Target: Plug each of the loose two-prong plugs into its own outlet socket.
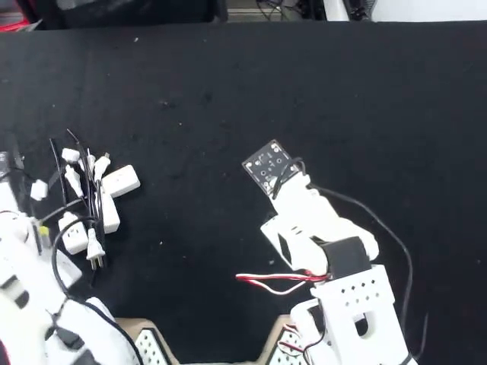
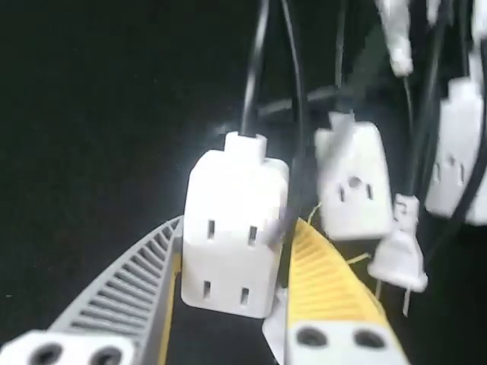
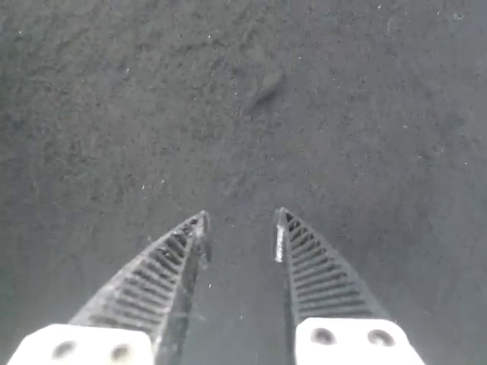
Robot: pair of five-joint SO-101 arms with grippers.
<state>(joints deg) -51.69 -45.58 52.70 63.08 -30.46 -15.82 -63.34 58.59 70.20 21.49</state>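
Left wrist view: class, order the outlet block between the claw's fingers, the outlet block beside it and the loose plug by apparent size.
Largest: clamped outlet block, though it is nearest the camera, so its lead may be only apparent.
Next: neighbouring outlet block.
Smallest: loose plug, clearly.

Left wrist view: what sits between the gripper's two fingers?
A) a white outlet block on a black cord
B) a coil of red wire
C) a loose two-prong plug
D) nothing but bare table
A: the white outlet block sits between the left gripper's grey and yellow fingers, while a two-prong plug lies apart from them.
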